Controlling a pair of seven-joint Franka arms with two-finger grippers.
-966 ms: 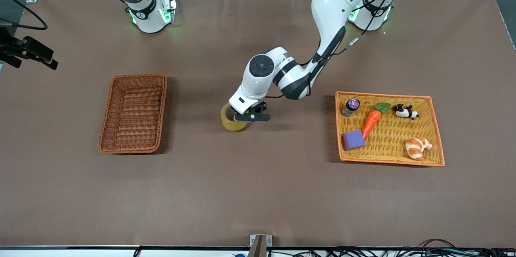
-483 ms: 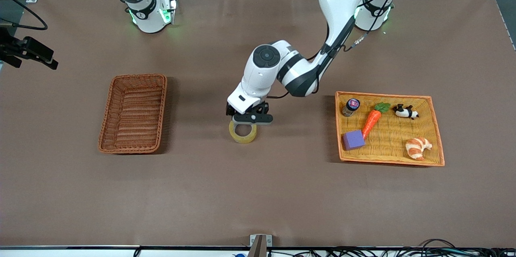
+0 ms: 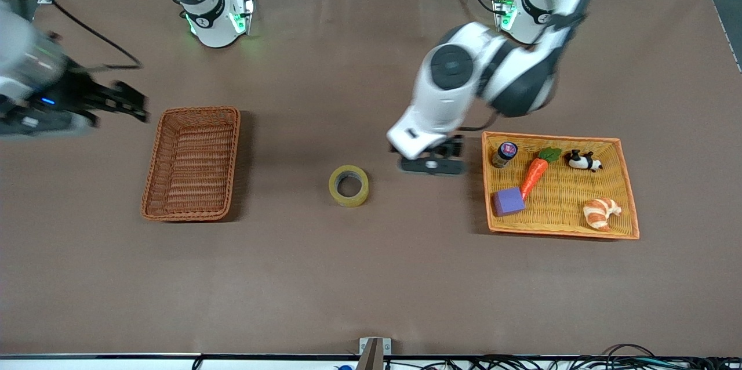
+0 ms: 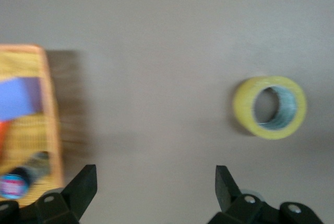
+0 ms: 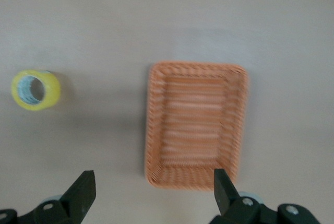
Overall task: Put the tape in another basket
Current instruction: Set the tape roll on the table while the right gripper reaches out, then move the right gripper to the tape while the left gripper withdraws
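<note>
The tape [image 3: 348,185], a yellowish ring with a grey core, lies flat on the bare table between the two baskets; it also shows in the left wrist view [image 4: 270,107] and the right wrist view [image 5: 35,89]. The reddish-brown wicker basket [image 3: 194,161] stands toward the right arm's end and holds nothing; the right wrist view [image 5: 195,125] looks down on it. My left gripper [image 3: 432,166] is open and empty in the air, between the tape and the yellow tray; its jaws [image 4: 155,187] frame bare table. My right gripper [image 3: 134,104] is open and empty, up beside the basket's rim [image 5: 155,192].
A wide yellow-orange tray [image 3: 629,184] toward the left arm's end holds a small jar [image 3: 505,153], a toy carrot [image 3: 536,173], a purple block [image 3: 508,202], a panda figure [image 3: 582,160] and a croissant [image 3: 601,213]. The tray's edge [image 4: 51,109] shows in the left wrist view.
My left gripper has let go of the tape, left it flat on the table, and moved off toward the yellow tray. My right arm has swung in toward the reddish-brown basket.
</note>
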